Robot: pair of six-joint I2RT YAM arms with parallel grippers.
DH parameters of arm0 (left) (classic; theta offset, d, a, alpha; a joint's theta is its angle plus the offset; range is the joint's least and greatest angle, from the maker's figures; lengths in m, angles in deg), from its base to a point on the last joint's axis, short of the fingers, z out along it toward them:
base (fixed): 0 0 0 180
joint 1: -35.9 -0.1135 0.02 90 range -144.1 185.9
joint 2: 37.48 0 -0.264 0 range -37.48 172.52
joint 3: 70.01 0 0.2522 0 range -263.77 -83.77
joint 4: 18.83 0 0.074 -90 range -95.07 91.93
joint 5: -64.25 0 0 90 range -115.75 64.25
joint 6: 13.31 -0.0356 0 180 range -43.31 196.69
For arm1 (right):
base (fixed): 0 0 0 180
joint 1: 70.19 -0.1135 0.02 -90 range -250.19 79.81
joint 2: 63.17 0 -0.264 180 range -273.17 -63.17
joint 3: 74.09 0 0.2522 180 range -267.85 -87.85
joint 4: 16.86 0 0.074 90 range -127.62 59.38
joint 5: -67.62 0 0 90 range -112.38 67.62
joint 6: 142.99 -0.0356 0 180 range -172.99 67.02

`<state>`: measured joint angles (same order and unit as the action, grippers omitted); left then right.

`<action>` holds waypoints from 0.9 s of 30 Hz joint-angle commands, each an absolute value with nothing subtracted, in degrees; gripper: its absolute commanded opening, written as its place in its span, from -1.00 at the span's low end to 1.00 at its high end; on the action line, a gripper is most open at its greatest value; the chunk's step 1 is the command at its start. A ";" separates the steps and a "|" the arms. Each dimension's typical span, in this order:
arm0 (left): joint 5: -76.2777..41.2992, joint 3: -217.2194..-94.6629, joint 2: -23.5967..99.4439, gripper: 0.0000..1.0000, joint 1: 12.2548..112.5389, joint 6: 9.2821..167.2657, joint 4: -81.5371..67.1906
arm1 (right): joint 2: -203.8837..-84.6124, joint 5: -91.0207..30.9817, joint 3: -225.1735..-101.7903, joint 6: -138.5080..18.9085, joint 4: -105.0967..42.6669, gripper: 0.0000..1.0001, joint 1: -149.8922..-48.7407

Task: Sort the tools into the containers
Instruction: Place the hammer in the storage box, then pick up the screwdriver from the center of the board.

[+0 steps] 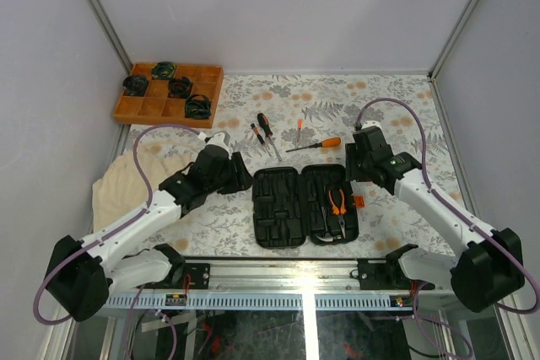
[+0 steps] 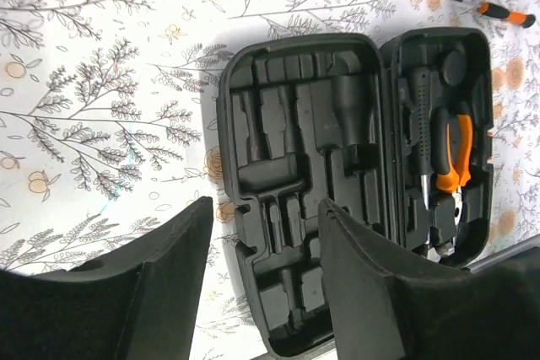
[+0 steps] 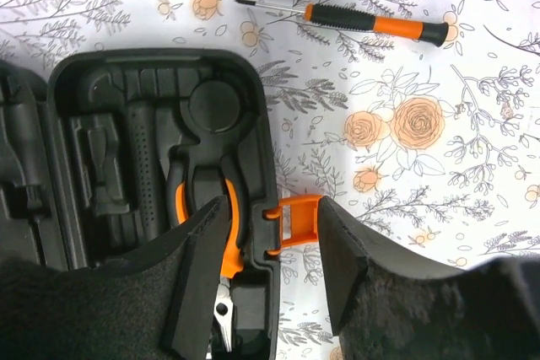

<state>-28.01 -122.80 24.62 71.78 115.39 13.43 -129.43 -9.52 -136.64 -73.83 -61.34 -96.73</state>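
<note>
tools: four screwdrivers (image 1: 316, 145) are seen lying on the table (image 1: 396, 111), just beyond the far edge of the case; the orange-handled pliers (image 1: 337, 206) are seated in a moulded slot.
tool case (image 1: 278, 208): it is laid open and flat at the near middle of the table, between the two arms; the pliers are held in its right half, beside a black-handled tool (image 2: 419, 115) whose kind cannot be told.
latch (image 3: 291, 221): an orange tab is seen on the right edge of the case.
left gripper (image 2: 266, 208): it is held over the left side of the case, fingers apart, nothing between them.
right gripper (image 3: 274, 208): it is held above the case's right edge, fingers apart and gripping nothing; the latch is seen below the gap.
tray (image 1: 126, 111): an orange gridded tray is placed at the far left corner, with black-green coils (image 1: 179, 86) in it.
cloth (image 1: 118, 187): a pale cloth is spread at the left edge.
</note>
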 commanded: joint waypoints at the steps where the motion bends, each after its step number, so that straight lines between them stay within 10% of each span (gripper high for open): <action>1: -30.91 -125.99 21.77 0.05 71.23 111.87 19.29 | -132.27 -14.68 -139.84 -70.61 -57.54 0.08 -92.56; 27: -31.60 -128.73 19.33 0.15 69.08 106.70 25.65 | -144.38 -21.22 -145.75 -70.65 -50.01 0.46 -85.35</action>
<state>-32.60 -126.45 19.12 70.90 107.76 25.63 -143.37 -20.53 -142.24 -70.90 -52.49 -85.50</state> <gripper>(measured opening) 0.575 0.718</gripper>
